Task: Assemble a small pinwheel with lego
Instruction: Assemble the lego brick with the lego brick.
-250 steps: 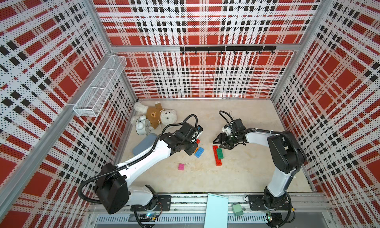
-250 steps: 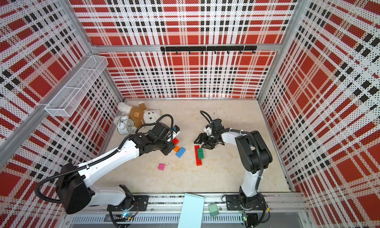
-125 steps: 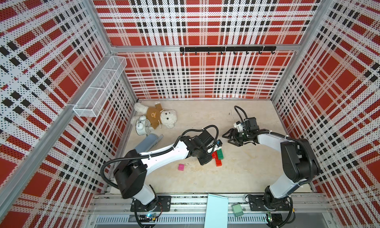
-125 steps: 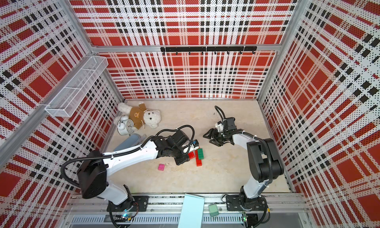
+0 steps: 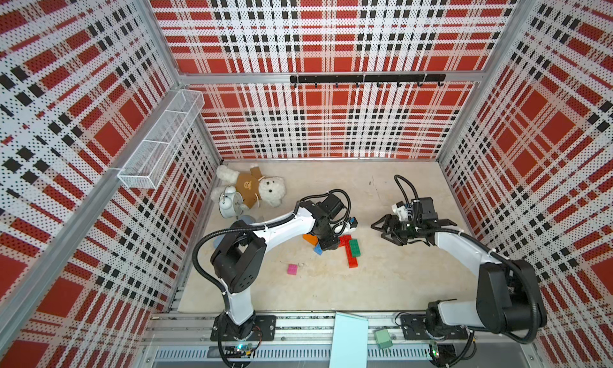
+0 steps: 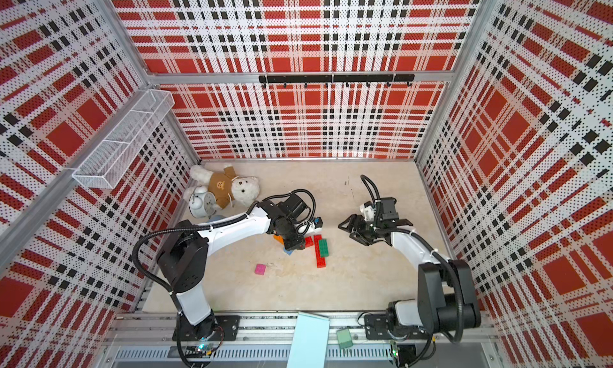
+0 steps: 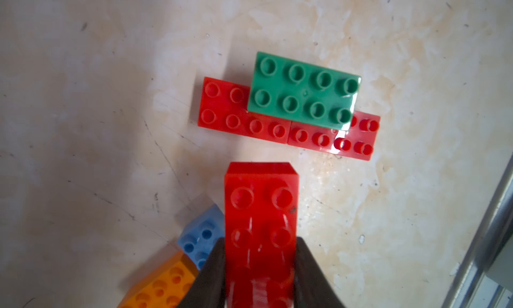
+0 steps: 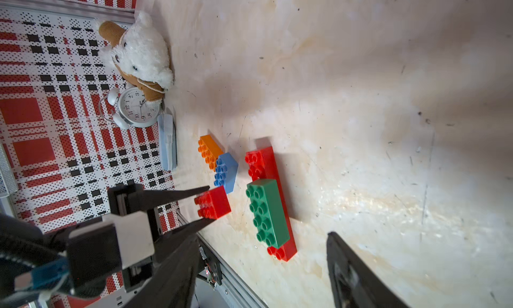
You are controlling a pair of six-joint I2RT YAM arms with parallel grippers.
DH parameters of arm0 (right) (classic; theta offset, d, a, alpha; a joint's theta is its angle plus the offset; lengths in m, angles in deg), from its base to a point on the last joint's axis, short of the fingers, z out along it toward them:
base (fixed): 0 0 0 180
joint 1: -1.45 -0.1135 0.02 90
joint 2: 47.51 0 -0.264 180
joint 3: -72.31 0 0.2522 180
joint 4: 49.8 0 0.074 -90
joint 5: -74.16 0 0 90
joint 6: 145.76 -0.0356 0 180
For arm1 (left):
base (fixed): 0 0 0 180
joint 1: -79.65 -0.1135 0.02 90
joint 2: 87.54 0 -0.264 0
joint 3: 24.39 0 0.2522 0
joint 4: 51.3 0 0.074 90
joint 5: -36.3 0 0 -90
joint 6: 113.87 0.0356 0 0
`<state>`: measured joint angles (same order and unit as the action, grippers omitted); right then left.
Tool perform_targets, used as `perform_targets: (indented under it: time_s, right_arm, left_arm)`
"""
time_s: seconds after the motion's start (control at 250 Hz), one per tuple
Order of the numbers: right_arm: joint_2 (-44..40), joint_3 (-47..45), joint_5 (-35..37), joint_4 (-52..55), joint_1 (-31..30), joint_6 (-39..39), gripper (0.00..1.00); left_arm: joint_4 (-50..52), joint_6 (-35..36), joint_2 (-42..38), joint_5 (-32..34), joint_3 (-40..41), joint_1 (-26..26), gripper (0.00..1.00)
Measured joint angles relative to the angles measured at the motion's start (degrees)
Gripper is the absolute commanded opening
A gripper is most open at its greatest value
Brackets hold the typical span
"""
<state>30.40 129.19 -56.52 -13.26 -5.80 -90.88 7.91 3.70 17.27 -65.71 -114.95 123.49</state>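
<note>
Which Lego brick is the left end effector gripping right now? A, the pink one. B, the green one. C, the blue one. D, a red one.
D: the left wrist view shows a red brick clamped in the left end effector, while the green brick, blue brick and pink brick all lie outside its grip.

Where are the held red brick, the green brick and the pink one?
held red brick (image 7: 261, 209): left wrist view, its studded top.
green brick (image 7: 304, 91): left wrist view, its studded top.
pink brick (image 5: 292, 269): in a top view, its top face.
</note>
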Motion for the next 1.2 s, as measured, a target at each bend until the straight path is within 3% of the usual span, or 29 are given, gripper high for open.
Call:
perform_targets:
  time_s: [0.956,1.201]
  right_arm:
    - [-5.8,-0.4,0.0,6.4,2.5,2.3,0.73]
    - [-6.1,-1.3,-0.5,7.0,2.5,2.5,0.67]
  left_arm:
    - [3.9,4.9,9.4,-1.2,-7.5,1.7,0.23]
    - [4.0,5.1,10.1,-1.0,-8.7,1.7,0.23]
